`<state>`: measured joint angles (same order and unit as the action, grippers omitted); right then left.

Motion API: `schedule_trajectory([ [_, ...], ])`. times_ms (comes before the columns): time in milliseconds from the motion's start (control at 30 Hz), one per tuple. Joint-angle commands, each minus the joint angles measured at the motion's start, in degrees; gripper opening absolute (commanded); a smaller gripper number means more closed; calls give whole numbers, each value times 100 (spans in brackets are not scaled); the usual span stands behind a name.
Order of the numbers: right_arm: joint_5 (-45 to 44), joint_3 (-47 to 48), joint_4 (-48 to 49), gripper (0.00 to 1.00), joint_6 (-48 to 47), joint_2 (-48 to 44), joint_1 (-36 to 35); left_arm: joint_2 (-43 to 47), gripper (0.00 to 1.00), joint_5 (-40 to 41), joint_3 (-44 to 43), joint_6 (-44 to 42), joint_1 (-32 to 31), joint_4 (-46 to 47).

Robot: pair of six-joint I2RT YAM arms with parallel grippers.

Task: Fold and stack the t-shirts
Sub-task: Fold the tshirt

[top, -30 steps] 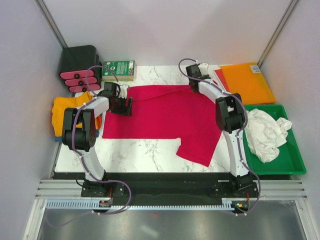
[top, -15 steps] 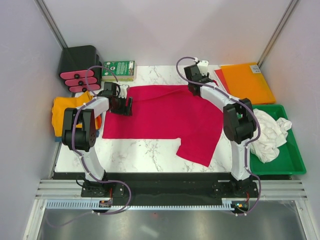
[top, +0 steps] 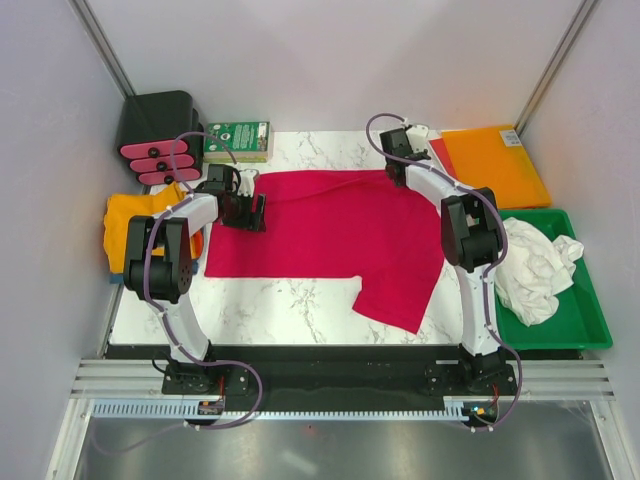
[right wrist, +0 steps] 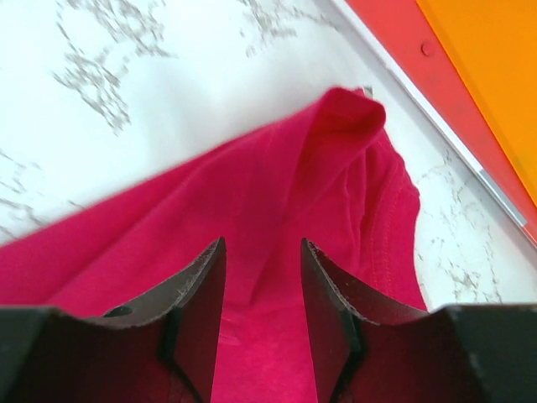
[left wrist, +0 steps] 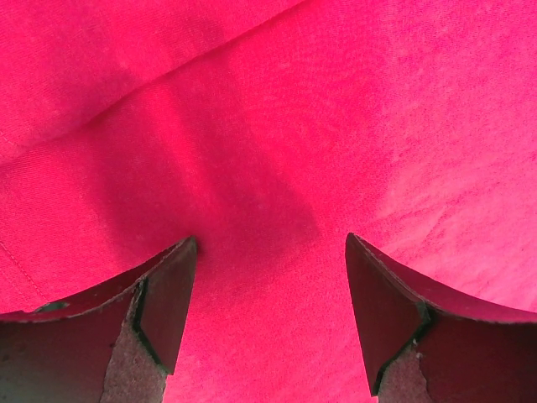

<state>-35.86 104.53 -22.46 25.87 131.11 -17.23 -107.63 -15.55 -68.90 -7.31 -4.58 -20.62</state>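
A crimson-red t-shirt point(top: 330, 235) lies spread flat on the marble table point(top: 290, 305), one sleeve reaching toward the near right. My left gripper point(top: 255, 213) is low over its far left part, jaws open wide, with only red cloth point(left wrist: 336, 101) beneath and nothing between the fingers point(left wrist: 269, 240). My right gripper point(top: 400, 168) hovers at the shirt's far right corner, open; a raised fold of red cloth point(right wrist: 344, 117) lies just ahead of its fingertips point(right wrist: 263, 243). A golden-yellow t-shirt point(top: 125, 225) sits at the table's left edge. A crumpled white t-shirt point(top: 530, 265) fills the green tray point(top: 580, 320).
A stiff orange sheet point(top: 495, 165) lies at the far right, also seen in the right wrist view point(right wrist: 495, 67) over a red sheet point(right wrist: 403, 42). A black box point(top: 160, 125) with pink parts and a green box point(top: 238, 140) stand at the far left. Walls enclose three sides.
The right arm's wrist has shifted a little to the right along the shirt's far edge, and its elbow has swung. The left arm and the shirt have stayed put.
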Motion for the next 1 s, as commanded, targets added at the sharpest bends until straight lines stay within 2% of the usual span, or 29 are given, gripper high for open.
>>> schedule_trajectory([
  [0,131,340,163,49,331,29,36,58,78,-150,0,160,18,137],
  [267,351,156,154,49,814,99,273,-3,78,-97,-9,142,18,137],
  [733,659,278,224,48,885,354,510,-65,78,-88,0,133,18,155],
  [833,808,375,233,47,876,442,519,-82,78,-71,9,125,18,155],
  [967,879,410,224,38,876,459,511,-82,78,-80,9,133,18,155],
])
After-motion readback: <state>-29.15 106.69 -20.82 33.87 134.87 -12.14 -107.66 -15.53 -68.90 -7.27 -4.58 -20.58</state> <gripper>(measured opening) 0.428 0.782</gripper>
